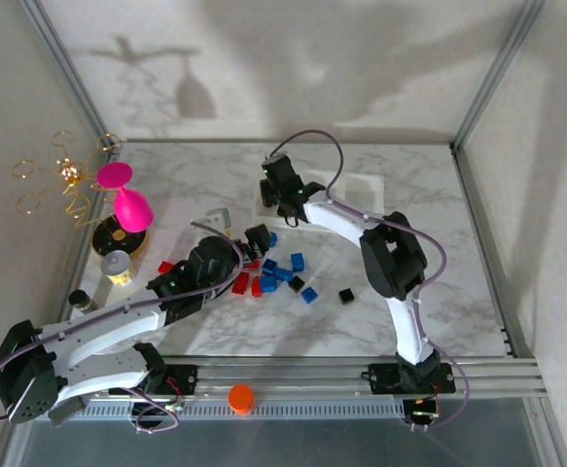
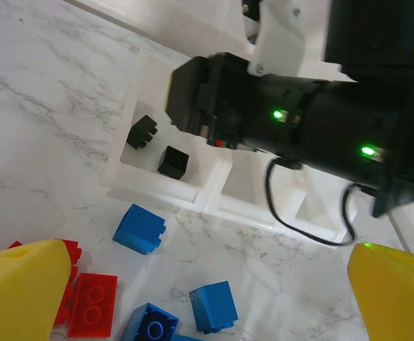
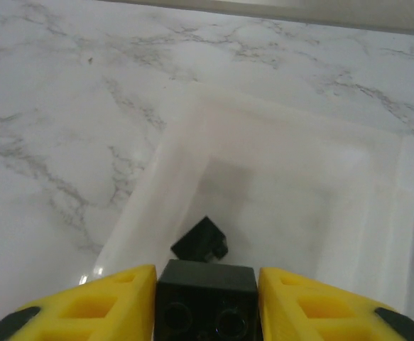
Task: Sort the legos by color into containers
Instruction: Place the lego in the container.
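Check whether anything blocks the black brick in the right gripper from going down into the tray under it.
Nothing visible blocks it. The black brick sits between the fingers of the right gripper, over the open tray. One other black brick lies on the tray floor just ahead, with bare floor around it.

Reaching far forward with the right arm, right gripper pointing down, yellow fingers flanking a black brick, hold unclear. Stretching the left arm toward centre, left gripper spread wide.
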